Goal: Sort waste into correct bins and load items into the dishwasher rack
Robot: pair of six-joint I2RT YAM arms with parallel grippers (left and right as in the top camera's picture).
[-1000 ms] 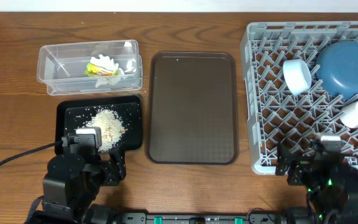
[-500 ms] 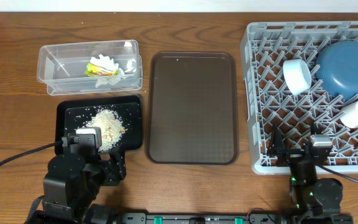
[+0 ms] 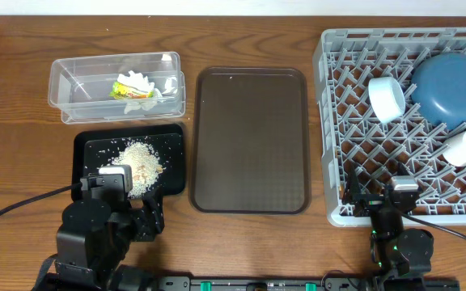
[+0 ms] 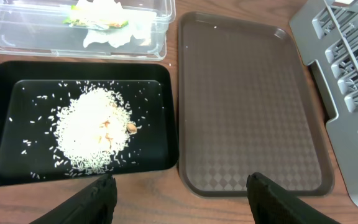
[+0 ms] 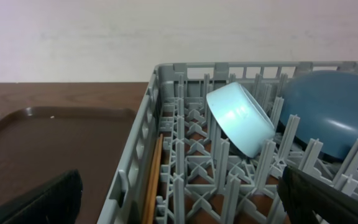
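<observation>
My right gripper [image 5: 180, 198] hung open, empty; thin wooden chopsticks [image 5: 153, 180] seemingly ran ahead inside the left wall of the grey plastic rack [image 5: 135, 158].

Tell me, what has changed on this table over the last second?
Only the right arm shifted, sliding a little left along the near edge of the grey rack; the right gripper is open and empty. Nothing was grabbed or released. The left arm, the rice on the black tray, the clear tub, the brown tray and the dishes in the rack stayed put.
</observation>
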